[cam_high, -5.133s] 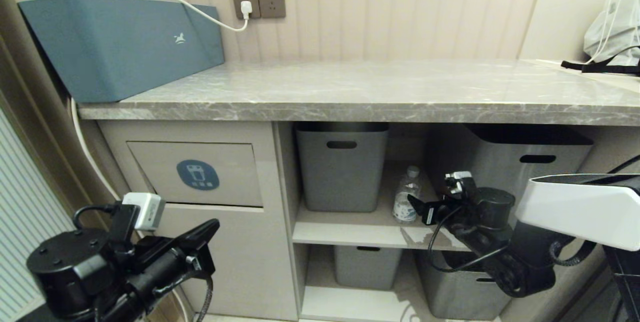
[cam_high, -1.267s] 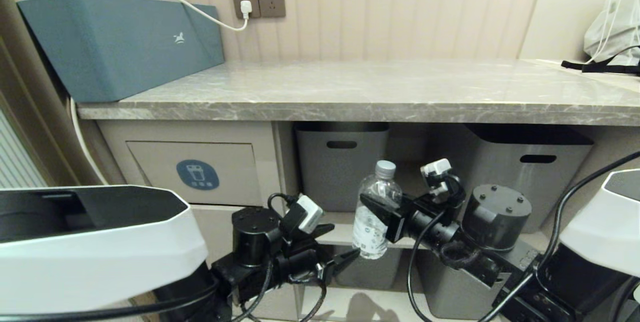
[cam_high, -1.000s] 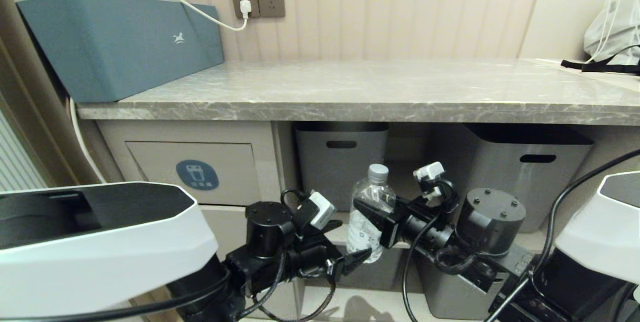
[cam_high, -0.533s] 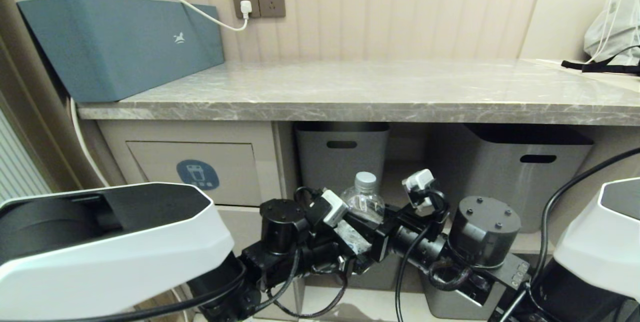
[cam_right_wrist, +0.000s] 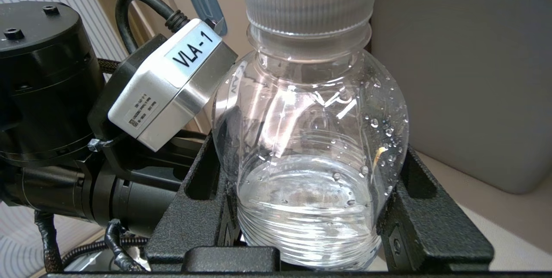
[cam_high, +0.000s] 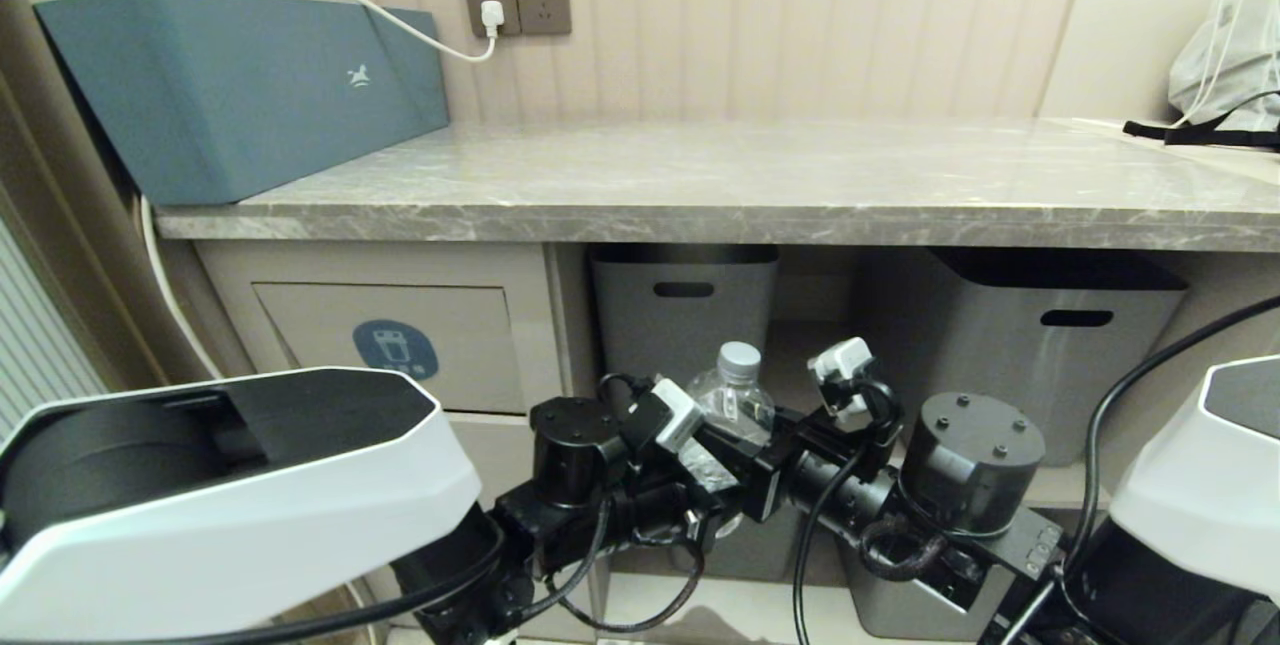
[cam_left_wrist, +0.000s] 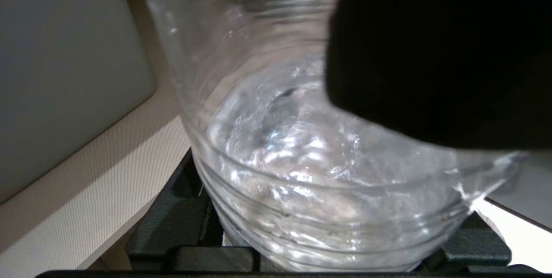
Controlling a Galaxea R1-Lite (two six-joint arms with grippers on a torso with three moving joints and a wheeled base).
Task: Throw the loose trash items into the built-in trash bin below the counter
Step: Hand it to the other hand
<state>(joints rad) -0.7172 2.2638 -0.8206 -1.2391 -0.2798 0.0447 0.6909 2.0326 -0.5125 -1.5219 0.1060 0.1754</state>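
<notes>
Bottle shared between both grippers, below the desk [cam_high: 700,190].

My right gripper [cam_right_wrist: 308,226] fingers pinch the water bottle [cam_right_wrist: 310,140] upright at its body; my left gripper [cam_left_wrist: 319,248] fingers bracket its lower part, seemingly touching.

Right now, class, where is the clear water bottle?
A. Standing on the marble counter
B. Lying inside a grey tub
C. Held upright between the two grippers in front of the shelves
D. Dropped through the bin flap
C: the water bottle stands upright, with the right gripper clamped on its body and the left gripper around its lower part.
</notes>
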